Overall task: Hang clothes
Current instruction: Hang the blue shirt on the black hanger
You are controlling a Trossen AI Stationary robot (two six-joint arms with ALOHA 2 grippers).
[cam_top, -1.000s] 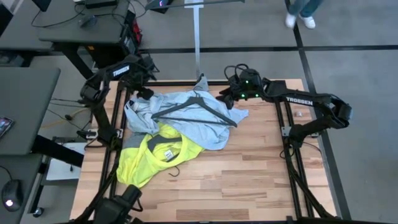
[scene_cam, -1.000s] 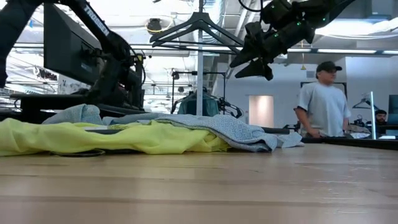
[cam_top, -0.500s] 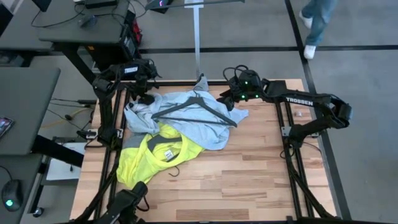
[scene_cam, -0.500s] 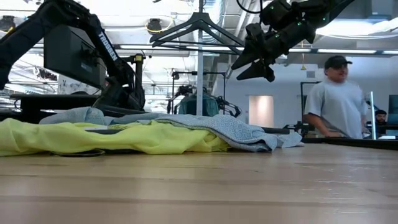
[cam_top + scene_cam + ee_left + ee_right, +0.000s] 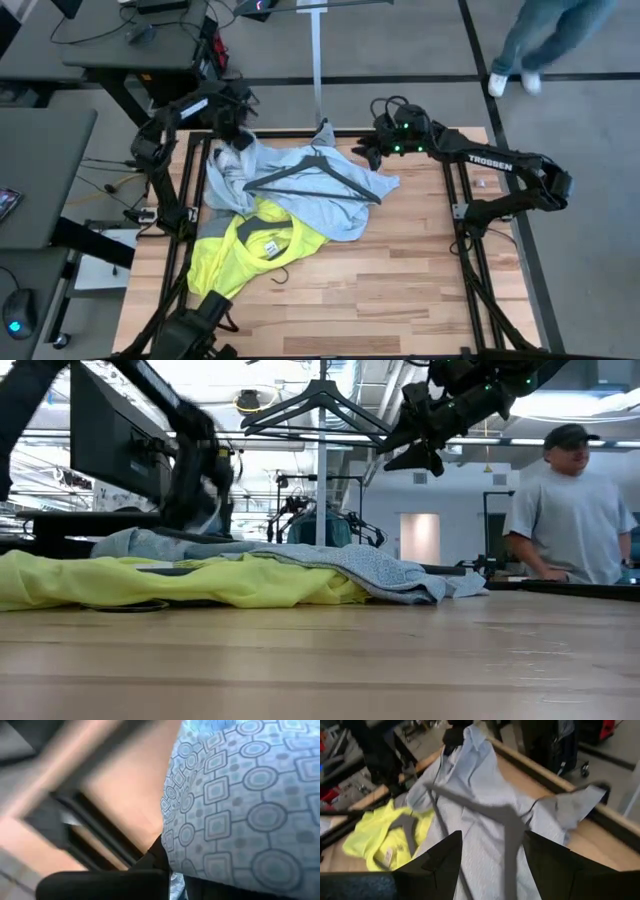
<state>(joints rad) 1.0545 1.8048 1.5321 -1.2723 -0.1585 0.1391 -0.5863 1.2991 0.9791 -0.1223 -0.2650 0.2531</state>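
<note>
Blue shirt [image 5: 300, 190]: patterned, spread across the tabletop [image 5: 400, 290] at 12 o'clock; its 10 o'clock corner lifted. Black hanger [image 5: 315, 175] lies on it.
Yellow T-shirt [image 5: 250, 250]: at 8 o'clock, partly under the blue shirt.
Left tool [image 5: 232, 130]: at 10 o'clock, clamped on the blue shirt's raised edge.
Right tool [image 5: 366, 153]: at 1 o'clock, raised above the shirt's edge, fingers apart, holding nothing.
Person [image 5: 570, 510]: beyond the tabletop.
</note>
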